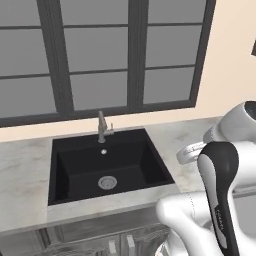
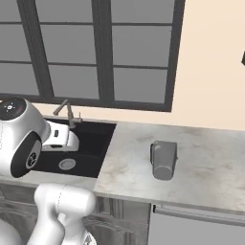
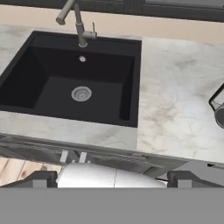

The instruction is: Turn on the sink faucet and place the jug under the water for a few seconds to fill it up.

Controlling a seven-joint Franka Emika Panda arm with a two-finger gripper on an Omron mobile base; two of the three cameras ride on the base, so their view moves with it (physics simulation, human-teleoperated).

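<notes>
Left base view: slim grey-bronze metal faucet (image 1: 102, 126) behind matte black rectangular sink (image 1: 65, 170), set in pale marble surface (image 1: 22, 175). Right base view: grey metal jug (image 2: 163, 160) upright on surface, well right of sink. Hand view: pincer (image 3: 112, 180) tips spread wide, holding nothing; jug at right edge.

left base view: looks forward and down on the sink (image 1: 107, 167) from its front left, near | right base view: from farther right, sink (image 2: 81, 143) at left | hand view: above sink's (image 3: 72, 78) front edge, tilted down | shared: sink, faucet (image 1: 102, 127)
</notes>
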